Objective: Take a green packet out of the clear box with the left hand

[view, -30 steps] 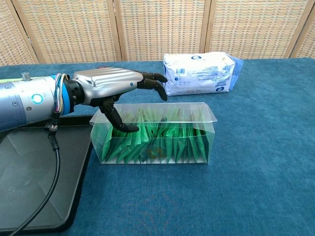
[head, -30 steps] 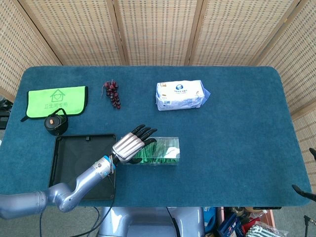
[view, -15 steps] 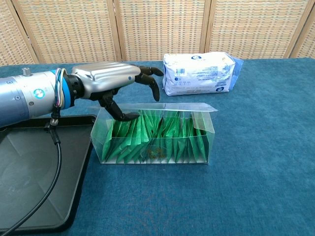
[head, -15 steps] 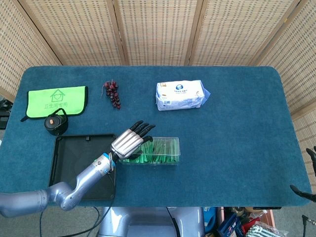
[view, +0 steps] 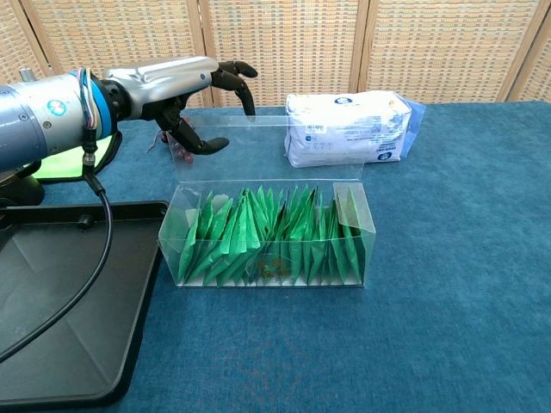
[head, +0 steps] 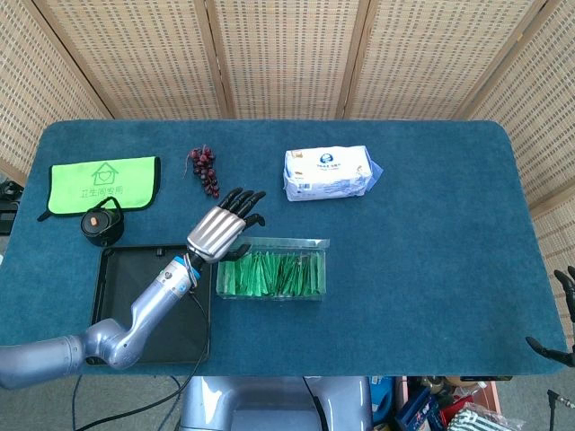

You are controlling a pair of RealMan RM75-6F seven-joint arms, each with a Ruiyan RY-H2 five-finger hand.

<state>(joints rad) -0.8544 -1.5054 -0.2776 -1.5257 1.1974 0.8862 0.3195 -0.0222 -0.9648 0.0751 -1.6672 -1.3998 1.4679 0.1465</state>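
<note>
The clear box (head: 325, 269) (view: 368, 228) stands mid-table, packed with a row of upright green packets (head: 274, 272) (view: 258, 232). Its clear lid (view: 284, 151) is tipped up from the back edge and the box is uncovered. My left hand (head: 220, 232) (view: 185, 82) hovers above the box's back-left corner, with the lid's left edge between its thumb and curled fingers. It touches no packet. Only dark fingertips of my right hand (head: 544, 347) peek in at the head view's lower right edge, far from the box.
A black tray (head: 126, 296) (view: 52, 318) lies just left of the box. Behind the box are a white tissue pack (head: 330, 172) (view: 349, 129) and a bunch of grapes (head: 205, 169). A green cloth (head: 103, 184) and a small black pot (head: 101, 224) sit far left.
My left hand has risen and moved towards the back of the table, and the clear lid has swung up with it. The packets now stand uncovered.
</note>
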